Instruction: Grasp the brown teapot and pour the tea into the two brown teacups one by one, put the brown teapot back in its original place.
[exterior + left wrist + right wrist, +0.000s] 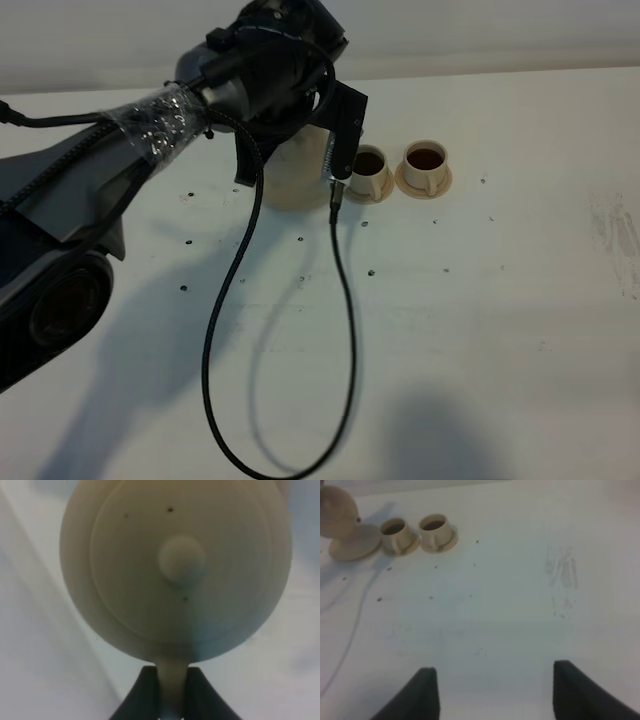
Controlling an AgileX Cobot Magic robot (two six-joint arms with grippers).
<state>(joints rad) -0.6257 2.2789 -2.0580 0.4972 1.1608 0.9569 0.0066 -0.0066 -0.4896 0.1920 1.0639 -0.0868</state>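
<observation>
The brown teapot [175, 570] fills the left wrist view from above, its lid knob in the middle. My left gripper [173, 674] is shut on its loop handle. In the exterior high view the left arm covers most of the teapot [292, 178]. The teapot [335, 512] stands over the wide saucer [355, 549], its original place; I cannot tell whether they touch. Just to its right, the two brown teacups [368, 170] [425, 165] sit on small saucers with dark tea in them. My right gripper [495, 692] hangs open over bare table, far from the cups [395, 531] [435, 527].
A black cable [225, 330] hangs from the left arm and loops over the white table [500, 330] in front of the teapot. Small dark specks dot the surface. A faint scuffed patch [562, 580] marks the table on the right.
</observation>
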